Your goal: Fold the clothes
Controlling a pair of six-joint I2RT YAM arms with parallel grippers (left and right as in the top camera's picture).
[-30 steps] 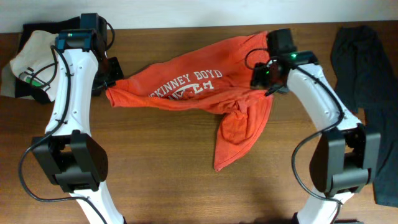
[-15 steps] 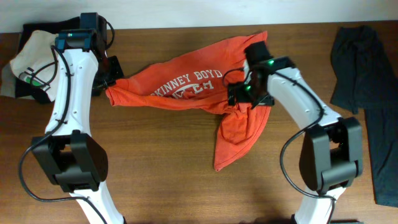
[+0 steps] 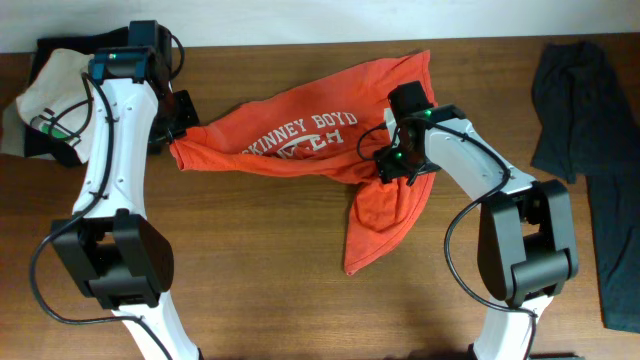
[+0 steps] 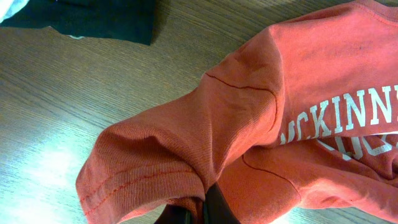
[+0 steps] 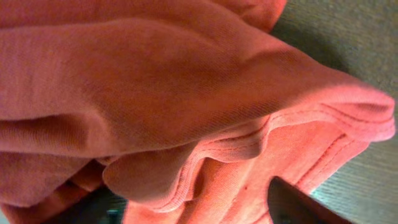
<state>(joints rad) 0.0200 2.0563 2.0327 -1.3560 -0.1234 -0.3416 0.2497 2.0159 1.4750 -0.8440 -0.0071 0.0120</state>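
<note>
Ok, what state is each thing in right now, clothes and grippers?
T-shirt: unfolded, rumpled, lettering up.
left gripper: shut on the T-shirt's sleeve.
right gripper: open, fingers astride a bunched hem.
dark garment: loose heap at the right, untouched.
white shirt: crumpled at the far left, untouched.

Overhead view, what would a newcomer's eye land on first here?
The red-orange T-shirt, crumpled across the middle of the wooden table with its white lettering up. The left claw pinches its sleeve at one end, while the right claw sits on the bunched fabric near the other. A dark garment lies off at the right edge.
</note>
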